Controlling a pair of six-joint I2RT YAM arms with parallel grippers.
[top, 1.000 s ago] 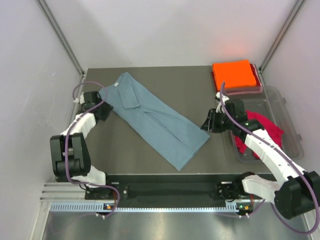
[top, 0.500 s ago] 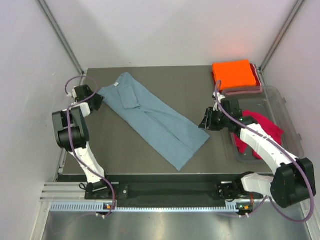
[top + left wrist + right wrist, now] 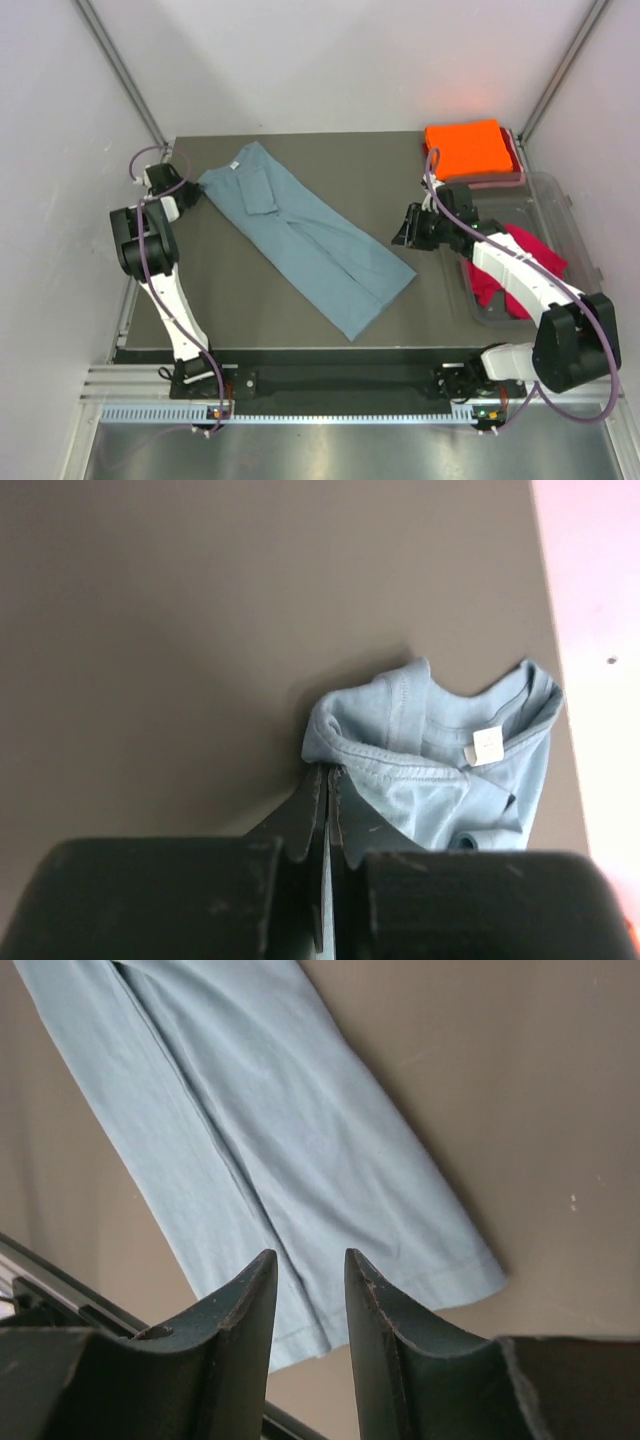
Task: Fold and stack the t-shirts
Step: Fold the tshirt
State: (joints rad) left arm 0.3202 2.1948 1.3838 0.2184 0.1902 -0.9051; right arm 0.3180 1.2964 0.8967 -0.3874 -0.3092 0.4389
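- The grey-blue t-shirt (image 3: 310,240), folded into a long strip, lies diagonally across the dark table (image 3: 230,300).
- The left gripper (image 3: 328,780) is pinched tight on the shirt's bunched neck edge, near the table's far left corner.
- A small white neck tag (image 3: 485,746) shows inside the collar; its writing is too small to read.
- The right gripper (image 3: 310,1275) hangs above the hem end, its jaws partly apart and holding nothing.
- The orange t-shirt (image 3: 465,148) sits folded at the far right corner.
- The red t-shirt (image 3: 535,258) lies crumpled in the clear plastic tub (image 3: 585,270).

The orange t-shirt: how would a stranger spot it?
On the dark table, look to the far right corner, beyond the clear tub. The orange t-shirt is the neat folded square; the grey-blue t-shirt lies long, the red t-shirt crumpled.
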